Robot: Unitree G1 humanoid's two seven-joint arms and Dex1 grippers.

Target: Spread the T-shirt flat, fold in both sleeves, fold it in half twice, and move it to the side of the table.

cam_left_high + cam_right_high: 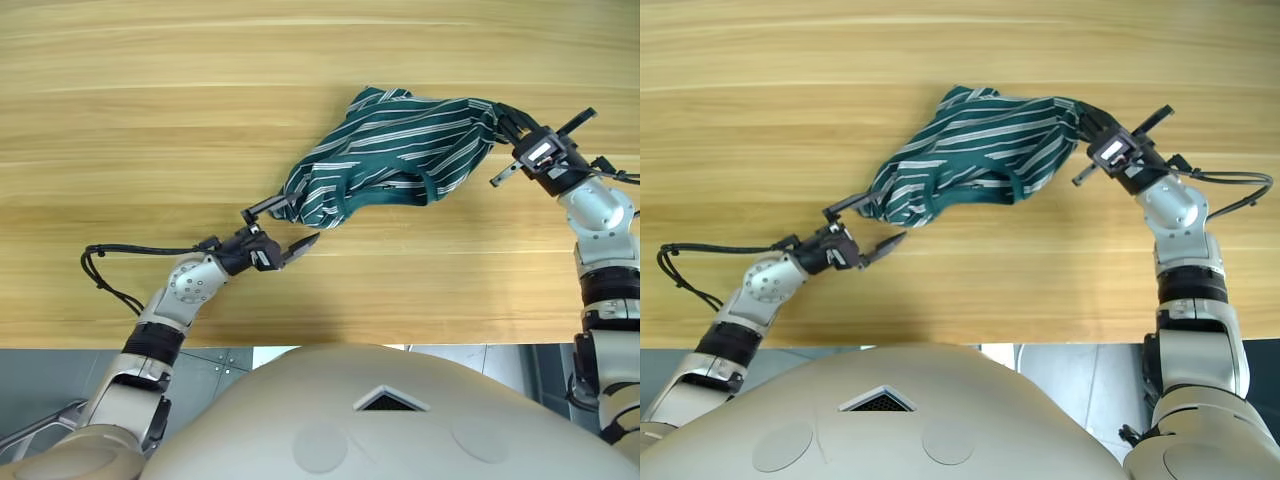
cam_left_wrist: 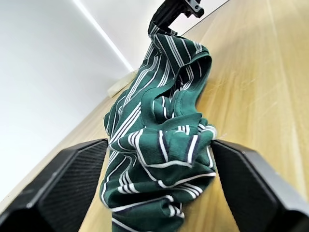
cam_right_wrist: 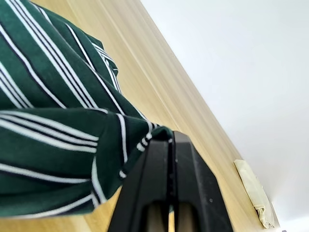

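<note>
A green T-shirt with white stripes (image 1: 400,150) lies bunched on the wooden table (image 1: 150,120), stretched a little between my two arms. At the shirt's right end, my right gripper (image 1: 503,122) is shut on a pinch of the fabric (image 3: 145,133). My left gripper (image 1: 288,227) is open at the shirt's near left corner. That corner (image 2: 164,150) bulges between the two black fingers (image 2: 67,183), which stand wide apart on either side of it. The right gripper (image 2: 174,9) also shows at the shirt's far end in the left wrist view.
The table's front edge (image 1: 300,346) runs just before my arms. A black cable loop (image 1: 100,270) hangs off the left forearm over the table. A pale scrap (image 3: 253,195) lies at the table's far edge by the white wall.
</note>
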